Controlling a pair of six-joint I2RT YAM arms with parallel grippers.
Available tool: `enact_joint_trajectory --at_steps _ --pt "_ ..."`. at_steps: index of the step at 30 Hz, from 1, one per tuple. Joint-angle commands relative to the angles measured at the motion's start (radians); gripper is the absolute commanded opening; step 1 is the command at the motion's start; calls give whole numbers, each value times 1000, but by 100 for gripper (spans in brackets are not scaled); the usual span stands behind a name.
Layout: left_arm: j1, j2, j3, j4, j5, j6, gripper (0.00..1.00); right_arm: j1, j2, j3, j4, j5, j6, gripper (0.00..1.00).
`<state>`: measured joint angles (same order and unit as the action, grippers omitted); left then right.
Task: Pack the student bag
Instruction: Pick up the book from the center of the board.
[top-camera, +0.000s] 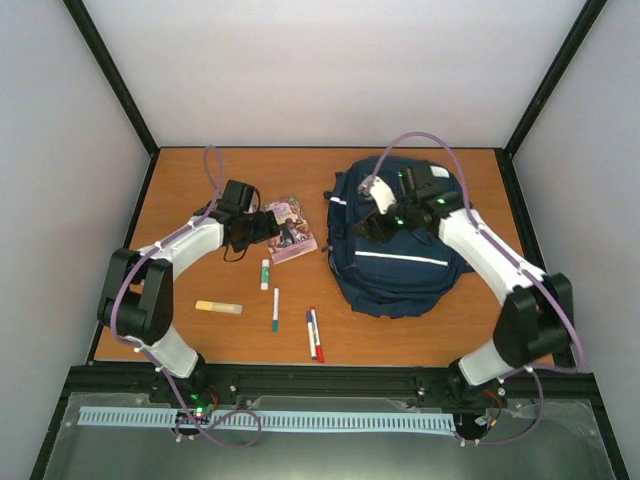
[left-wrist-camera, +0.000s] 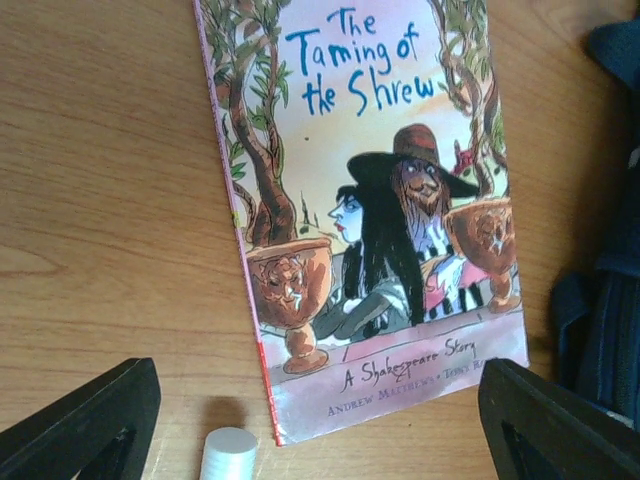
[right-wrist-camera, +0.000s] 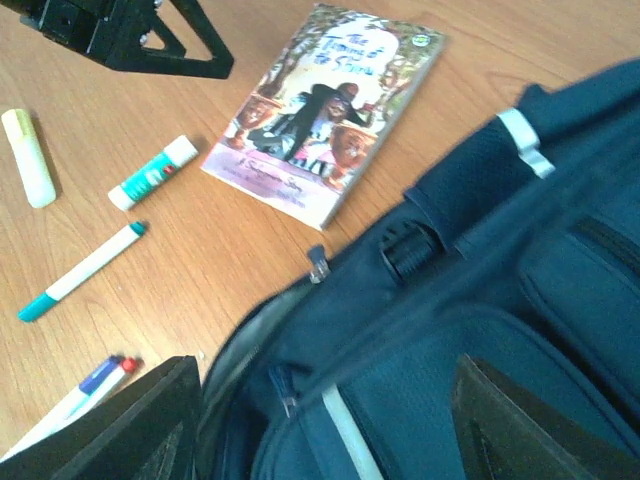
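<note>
Bag (top-camera: 400, 265) lies flat on the right half of the table (top-camera: 180, 190). It is navy, with a white stripe across the front and a buckle and pale tab near one end.

Right gripper (right-wrist-camera: 320, 395) hangs over the bag's book-side edge with its fingers spread. Fabric lies below them and nothing looks pinched. It is probably placed to lift the cloth by the zip pull (right-wrist-camera: 317, 262) and open the mouth.

Left gripper (left-wrist-camera: 315, 385) hovers low over the book (left-wrist-camera: 370, 200), jaws wide and empty, straddling its lower edge. The book is likely the first item.

Glue stick (top-camera: 265, 274), highlighter (top-camera: 218, 307) and pens (top-camera: 313, 334) lie loose left of the bag, unpacked.
</note>
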<state>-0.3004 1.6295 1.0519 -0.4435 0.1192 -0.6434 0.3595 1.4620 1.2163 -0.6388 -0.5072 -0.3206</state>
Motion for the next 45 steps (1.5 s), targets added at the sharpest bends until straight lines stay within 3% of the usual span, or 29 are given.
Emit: enact_joint_trajectory --at_steps 1,6,13,19,29,35,45 --pt "0 -9 61 -60 -51 -35 93 71 155 123 -5 -15 31 70" --pt "24 42 80 -50 -34 -58 94 111 418 337 2 -66 97 65" --pt "55 106 69 93 138 -27 78 154 723 637 -43 6 167 61" --pt "60 149 78 121 149 -25 77 154 905 847 -125 35 199 61" --pt "85 234 106 114 106 -63 77 154 1051 999 -146 7 245 51" --pt "93 248 114 113 111 -54 77 161 1085 1010 -140 -26 262 43" --pt "96 282 105 146 154 -59 77 173 1135 1009 -166 65 266 33"
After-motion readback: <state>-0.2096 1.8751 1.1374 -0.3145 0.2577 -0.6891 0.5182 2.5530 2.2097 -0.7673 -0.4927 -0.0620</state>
